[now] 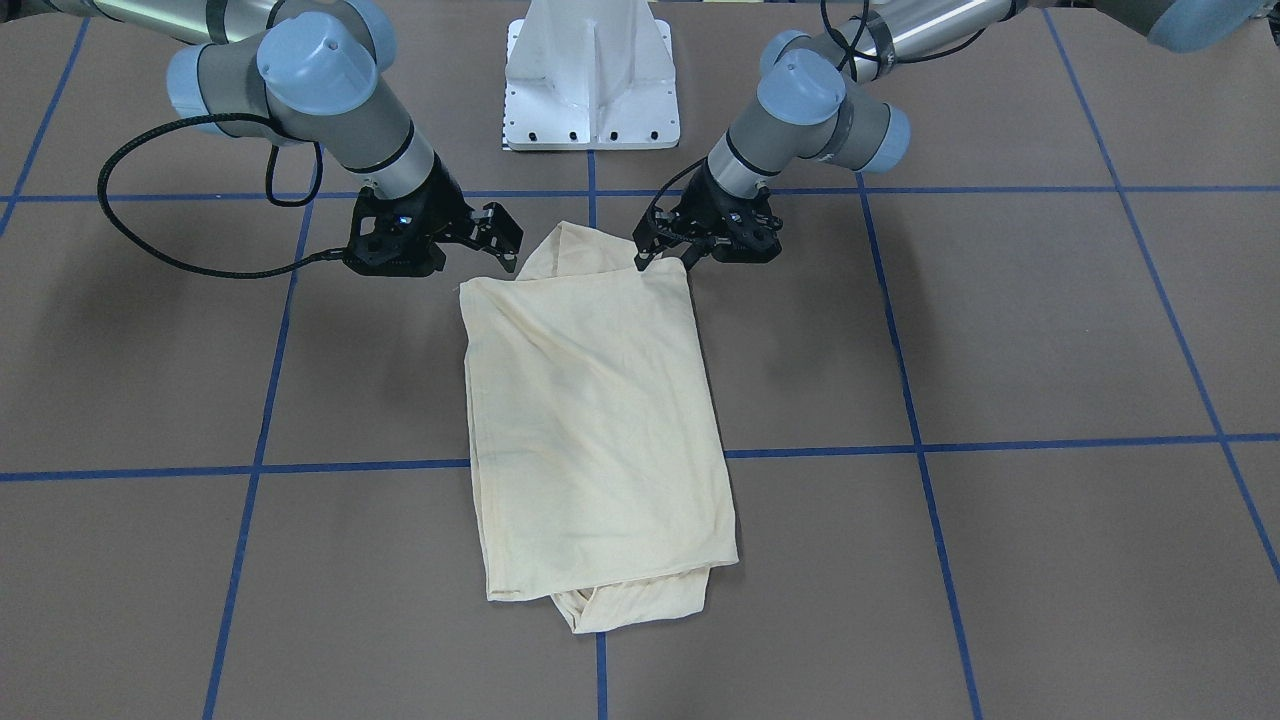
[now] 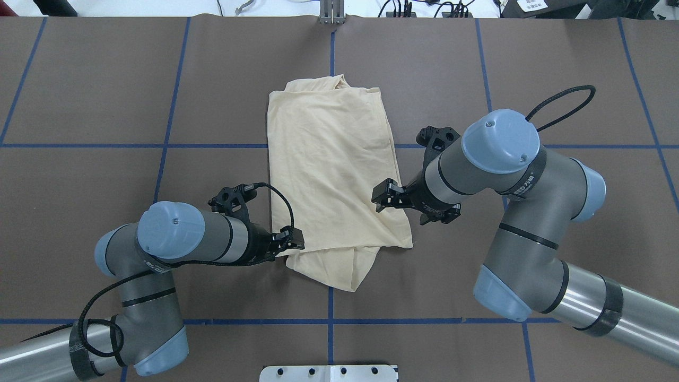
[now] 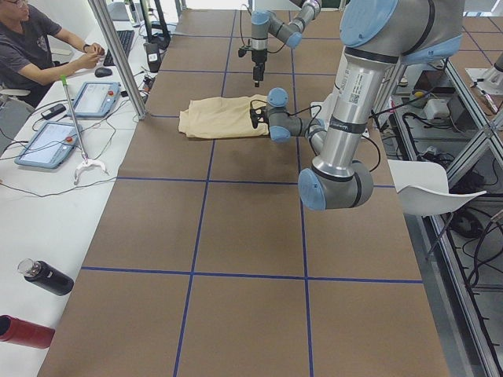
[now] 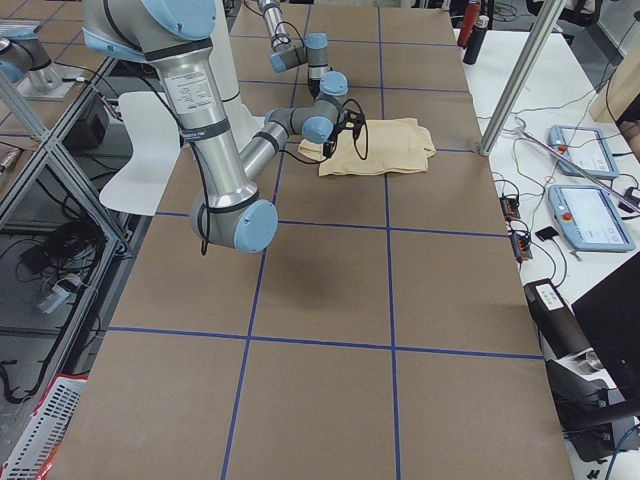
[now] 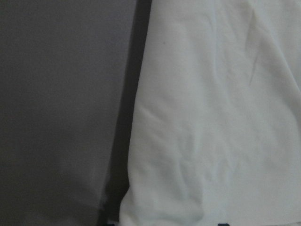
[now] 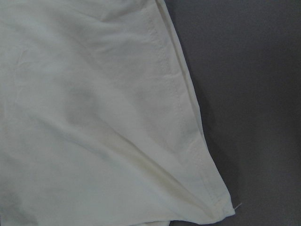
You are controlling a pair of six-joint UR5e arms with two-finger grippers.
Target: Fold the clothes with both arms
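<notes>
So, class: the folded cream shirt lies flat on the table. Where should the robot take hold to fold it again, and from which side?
Probably the shirt's two corners at the robot's end: left claw from the left long side, right claw from the right. It lies as a flat narrow stack, so only edges offer grip; a layer pokes out there, so catch every layer.

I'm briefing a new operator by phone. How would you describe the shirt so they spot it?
Take the brown table ruled with blue tape; on its centre line, between the left gripper and the right gripper, lies the shirt. It is the only cloth there: pale cream, folded into a long rectangle, a loose flap poking out at each short end.
</notes>
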